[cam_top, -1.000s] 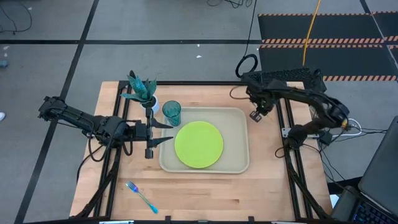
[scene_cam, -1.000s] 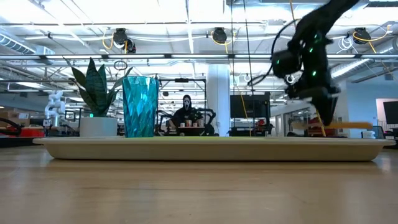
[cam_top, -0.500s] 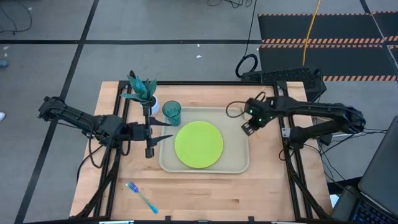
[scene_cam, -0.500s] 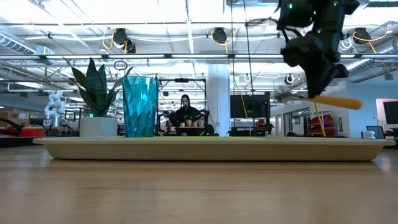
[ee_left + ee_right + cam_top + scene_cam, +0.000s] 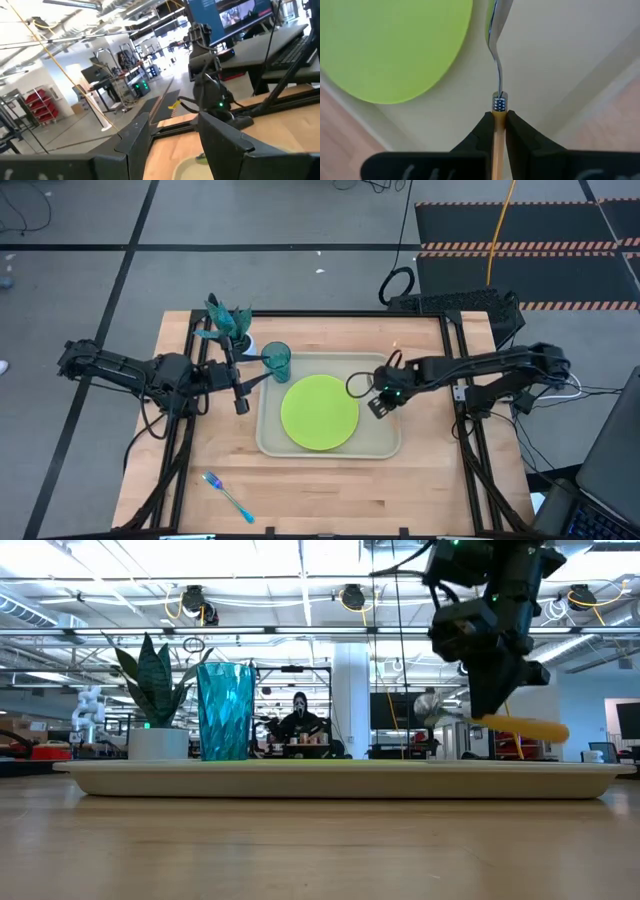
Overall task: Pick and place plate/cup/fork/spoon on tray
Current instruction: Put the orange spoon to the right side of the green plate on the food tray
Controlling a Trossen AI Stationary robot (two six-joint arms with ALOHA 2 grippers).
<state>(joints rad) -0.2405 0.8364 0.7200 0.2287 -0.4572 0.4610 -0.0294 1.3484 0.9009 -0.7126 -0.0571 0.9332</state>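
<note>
The right hand (image 5: 499, 131) pinches the orange handle of the spoon (image 5: 496, 60), whose long axis runs straight out from the fingertips, metal bowl leading. It hangs over the tray (image 5: 385, 380), right of the plate (image 5: 320, 412), and the low view shows the spoon (image 5: 500, 723) clear above the rim. The bare strip of tray lies directly beneath, so the coming move looks like a straight descent. The cup (image 5: 277, 361) stands in the tray's far-left corner. The left hand (image 5: 243, 385) waits spread beside it, well away from the fork (image 5: 228, 495) on the table (image 5: 330, 500).
</note>
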